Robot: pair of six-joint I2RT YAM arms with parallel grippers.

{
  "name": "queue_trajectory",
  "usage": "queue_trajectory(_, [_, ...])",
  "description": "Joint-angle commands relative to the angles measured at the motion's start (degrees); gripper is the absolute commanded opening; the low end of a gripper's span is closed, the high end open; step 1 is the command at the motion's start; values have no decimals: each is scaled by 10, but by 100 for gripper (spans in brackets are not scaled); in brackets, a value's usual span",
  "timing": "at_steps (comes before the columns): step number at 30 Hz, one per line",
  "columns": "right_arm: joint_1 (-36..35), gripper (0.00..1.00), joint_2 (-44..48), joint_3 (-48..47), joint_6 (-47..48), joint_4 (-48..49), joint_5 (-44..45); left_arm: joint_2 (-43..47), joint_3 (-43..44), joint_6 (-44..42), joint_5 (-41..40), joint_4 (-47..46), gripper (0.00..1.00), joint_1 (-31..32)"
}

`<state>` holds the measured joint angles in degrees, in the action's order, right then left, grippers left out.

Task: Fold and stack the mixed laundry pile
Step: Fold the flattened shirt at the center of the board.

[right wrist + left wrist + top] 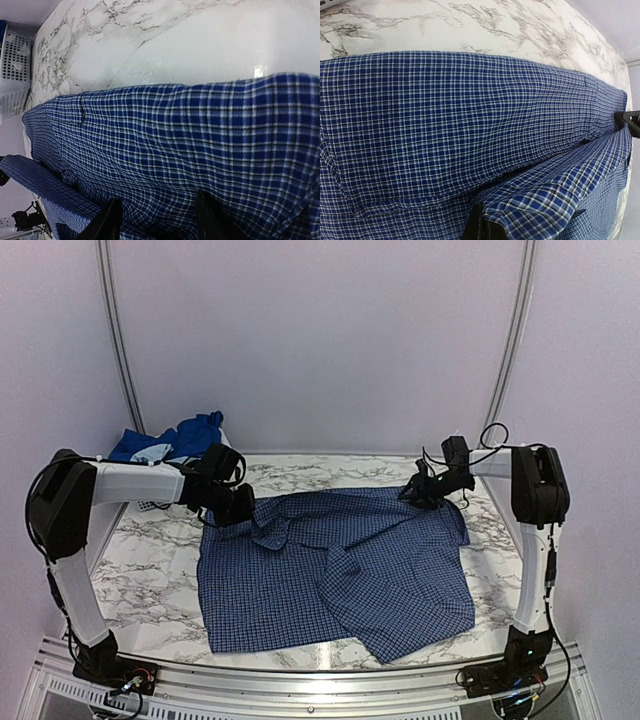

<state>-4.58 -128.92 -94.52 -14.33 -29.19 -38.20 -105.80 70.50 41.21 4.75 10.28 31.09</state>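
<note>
The navy check shirt (pixel 335 570) lies spread over the middle of the marble table (pixel 150 575). At its upper left corner the left gripper (pixel 235 505) has its jaws pressed together on a raised fold of the cloth, which drapes over one dark finger (pixel 476 227) at the bottom of the left wrist view. At the shirt's upper right edge the right gripper (pixel 159 197) stands with jaws spread, the check cloth lying flat between and beyond them. Royal blue clothes (pixel 195 432) sit at the upper left, in the white basket (pixel 15 65).
</note>
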Motion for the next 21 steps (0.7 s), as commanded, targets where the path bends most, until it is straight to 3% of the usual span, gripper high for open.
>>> queue_trajectory(1, [3, 50, 36, -50, -20, -4, 13, -16, -6, 20, -2, -11, 0, -11])
queue_trajectory(4, [5, 55, 39, -88, -16, -29, 25, -25, -6, 31, 4, -11, 1, -17])
queue_trajectory(6, [4, 57, 42, -105, -10, -44, 33, -23, -5, 37, 0, -7, 19, -22])
queue_trajectory(10, [4, 59, 62, -104, 4, -54, 37, 6, -11, 31, -25, -4, 45, -29])
queue_trajectory(15, [-3, 58, 84, -72, 24, -58, 21, 39, -10, -16, -39, 2, 58, -30])
queue_trajectory(21, [-32, 57, 93, -23, 30, -41, -10, 29, -1, -70, 10, 11, 60, -28])
